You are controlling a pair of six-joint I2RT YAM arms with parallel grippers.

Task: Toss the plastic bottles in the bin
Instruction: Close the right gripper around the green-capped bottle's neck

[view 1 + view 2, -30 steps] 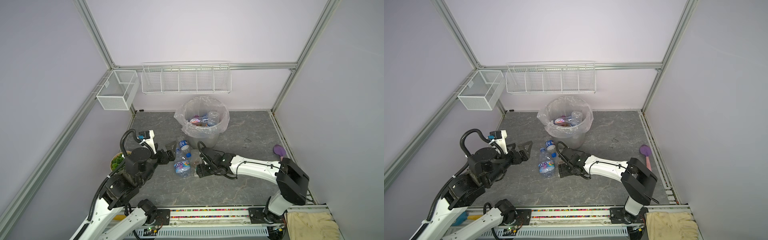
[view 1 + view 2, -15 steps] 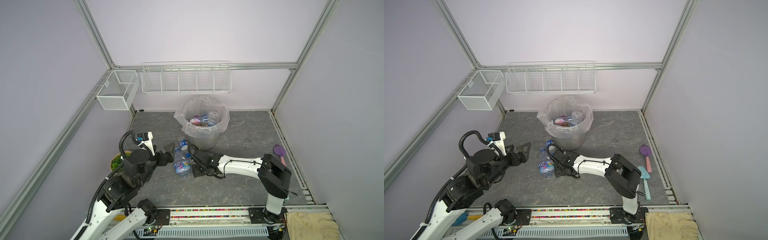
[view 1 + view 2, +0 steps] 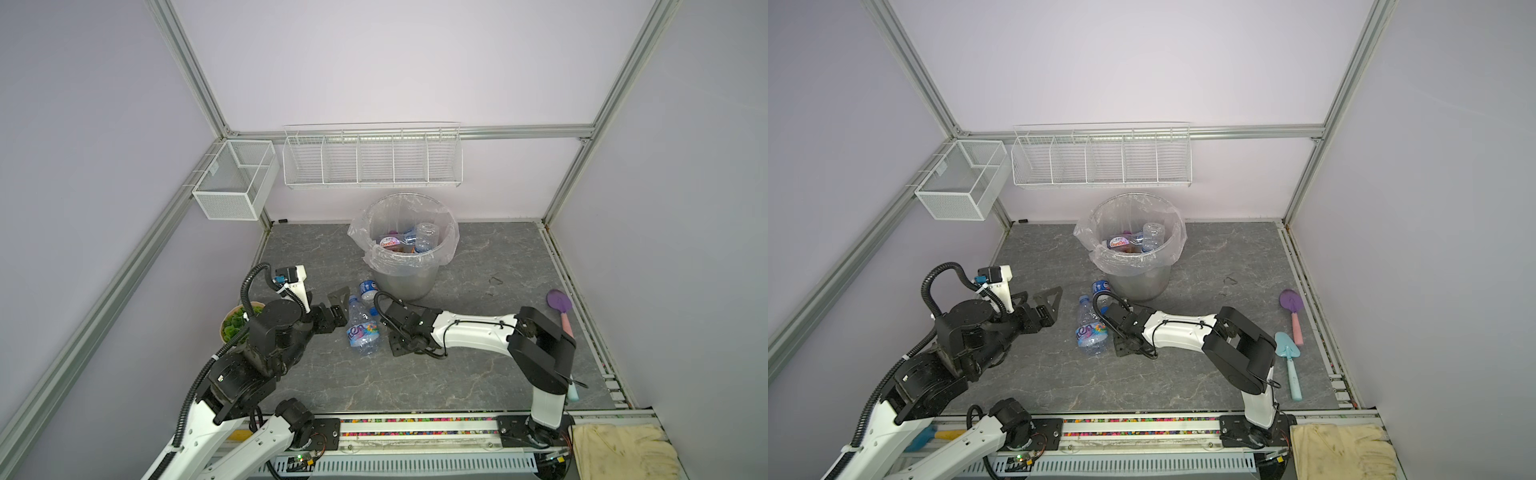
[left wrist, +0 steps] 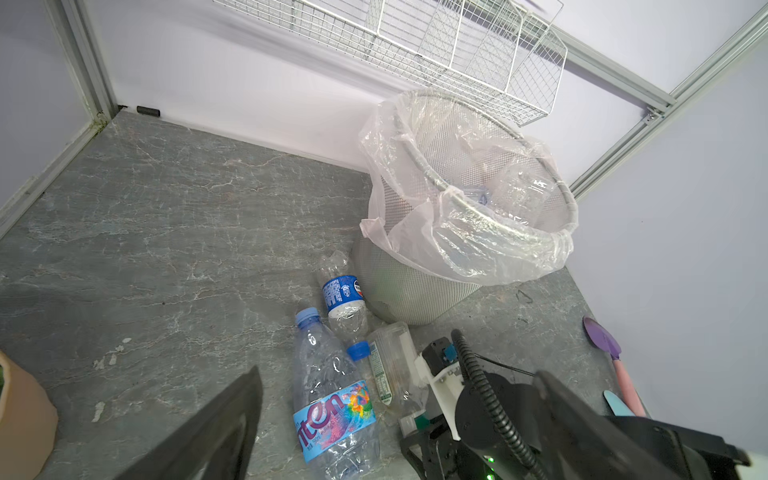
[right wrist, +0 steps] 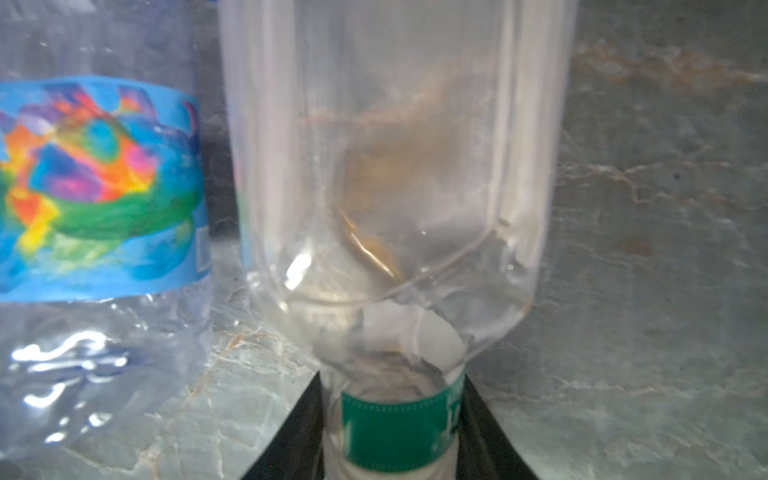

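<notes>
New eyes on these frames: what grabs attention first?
The bag-lined metal bin stands at the back of the grey floor, holding several bottles. Just in front of it, the right claw pinches the neck of a clear green-banded bottle, lying beside a bottle with a rainbow label.

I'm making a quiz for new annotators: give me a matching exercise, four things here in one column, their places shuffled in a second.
Things:
1. clear bottle with a multicoloured blue label
2. clear bottle with a dark blue label
3. clear bottle with a green neck band
4. purple toy spade

Places:
A. by the foot of the grey metal bin with a clear liner
B. neck between the fingers of the right gripper
C. on the floor near the right-side wall
D. on the floor just ahead of the open left gripper

Pairs: 1-D, 2-A, 3-B, 4-C
</notes>
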